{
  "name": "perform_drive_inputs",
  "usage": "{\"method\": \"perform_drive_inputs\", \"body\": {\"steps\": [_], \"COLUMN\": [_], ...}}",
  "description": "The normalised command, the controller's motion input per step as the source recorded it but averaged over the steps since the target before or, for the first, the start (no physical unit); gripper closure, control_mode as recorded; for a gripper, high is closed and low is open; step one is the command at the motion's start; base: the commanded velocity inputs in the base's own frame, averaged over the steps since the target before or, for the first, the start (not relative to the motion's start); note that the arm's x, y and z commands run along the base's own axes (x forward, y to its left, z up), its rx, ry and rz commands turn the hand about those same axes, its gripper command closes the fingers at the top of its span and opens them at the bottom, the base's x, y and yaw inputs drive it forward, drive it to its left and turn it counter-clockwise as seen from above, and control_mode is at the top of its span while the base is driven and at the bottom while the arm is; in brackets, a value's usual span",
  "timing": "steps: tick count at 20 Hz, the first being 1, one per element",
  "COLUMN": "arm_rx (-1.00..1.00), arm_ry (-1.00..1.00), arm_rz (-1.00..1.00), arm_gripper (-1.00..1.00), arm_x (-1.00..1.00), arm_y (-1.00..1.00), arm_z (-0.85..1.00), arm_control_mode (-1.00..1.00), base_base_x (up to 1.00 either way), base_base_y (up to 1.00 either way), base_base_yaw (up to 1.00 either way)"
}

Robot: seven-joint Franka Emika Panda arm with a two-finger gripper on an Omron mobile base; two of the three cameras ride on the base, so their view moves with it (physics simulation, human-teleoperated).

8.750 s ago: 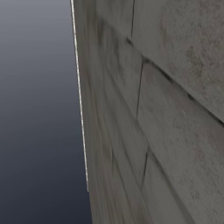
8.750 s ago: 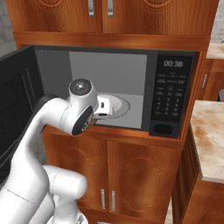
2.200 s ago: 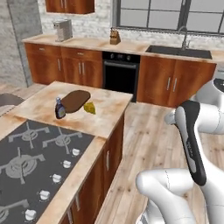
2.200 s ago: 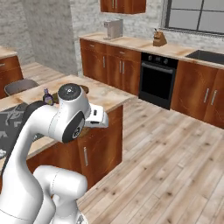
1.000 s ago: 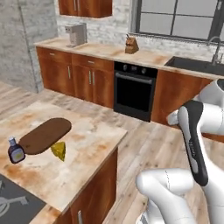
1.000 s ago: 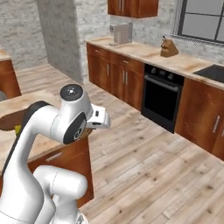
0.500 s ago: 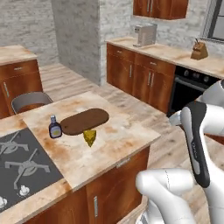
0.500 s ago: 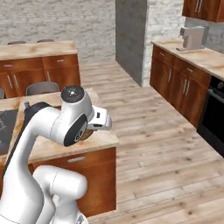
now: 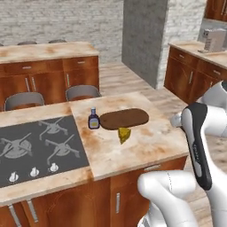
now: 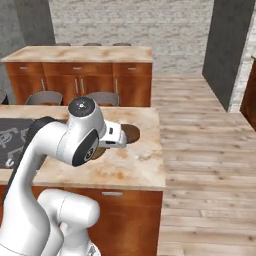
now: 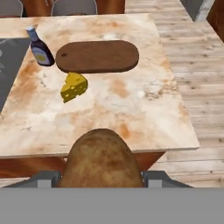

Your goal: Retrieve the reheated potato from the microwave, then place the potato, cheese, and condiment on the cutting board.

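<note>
In the hand view, the tan-brown potato sits between my gripper's two fingers, which are shut on it. It hangs above the near edge of the island counter. Further along the counter lies the dark brown cutting board, bare. The yellow cheese wedge rests on the counter just in front of the board. The condiment bottle stands upright off the board's left end. The right base view shows my hand over the counter, hiding most of the board.
A black cooktop takes up the island's left part. Two grey chairs stand behind the island, with a second counter beyond them. Open wooden floor lies to the right. A coffee machine sits on the far right counter.
The base has turned, so the whole scene has swung; the island with board, cheese and bottle now lies straight ahead and closer. The potato stays held in the gripper.
</note>
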Motion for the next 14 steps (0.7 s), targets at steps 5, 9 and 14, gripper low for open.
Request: {"method": "perform_drive_inputs", "body": {"steps": [5,9,14], "arm_rx": [0.0,0.0,0.0], "arm_ry": [0.0,0.0,0.0], "arm_rz": [0.0,0.0,0.0], "arm_gripper": [1.0,1.0,1.0], "arm_x": [0.0,0.0,0.0], "arm_y": [0.0,0.0,0.0], "arm_z": [0.0,0.0,0.0], "arm_control_mode": [1.0,1.0,1.0], "base_base_x": [0.48,0.56,0.51], "base_base_y": [-0.51,-0.34,-0.21], "base_base_yaw": [0.08,0.02,0.17]}}
